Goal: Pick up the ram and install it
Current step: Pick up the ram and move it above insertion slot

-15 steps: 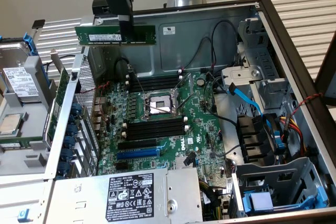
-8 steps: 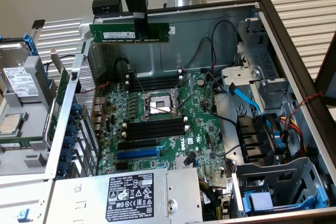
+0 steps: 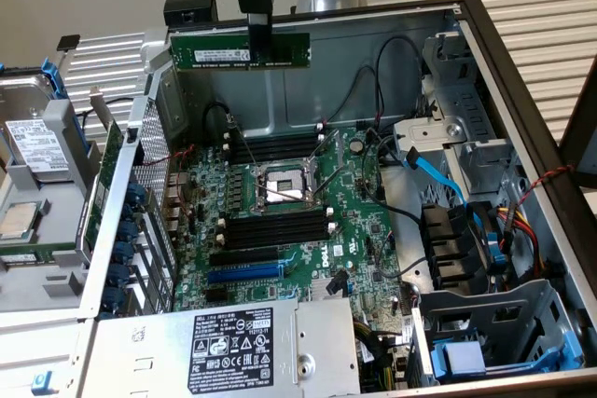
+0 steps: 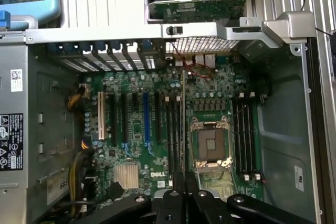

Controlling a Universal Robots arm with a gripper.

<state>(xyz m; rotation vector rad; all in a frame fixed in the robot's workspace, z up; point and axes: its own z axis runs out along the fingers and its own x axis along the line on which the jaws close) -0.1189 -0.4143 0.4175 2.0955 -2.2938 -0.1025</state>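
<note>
Ram lifted, not yet seated: the carry step of the install.

The gripper is clamped on the one ram, holding it level and high over the far side of the open case, towards the exterior view's left and well apart from the motherboard. In the wrist view the ram shows edge-on, running out from the gripper over the board. Seating it would, I judge, call for lining its lower edge up along one black slot. Two slot banks flank the single CPU socket: a far bank and a near bank, seemingly four slots each. One blue expansion slot lies nearer.
</note>
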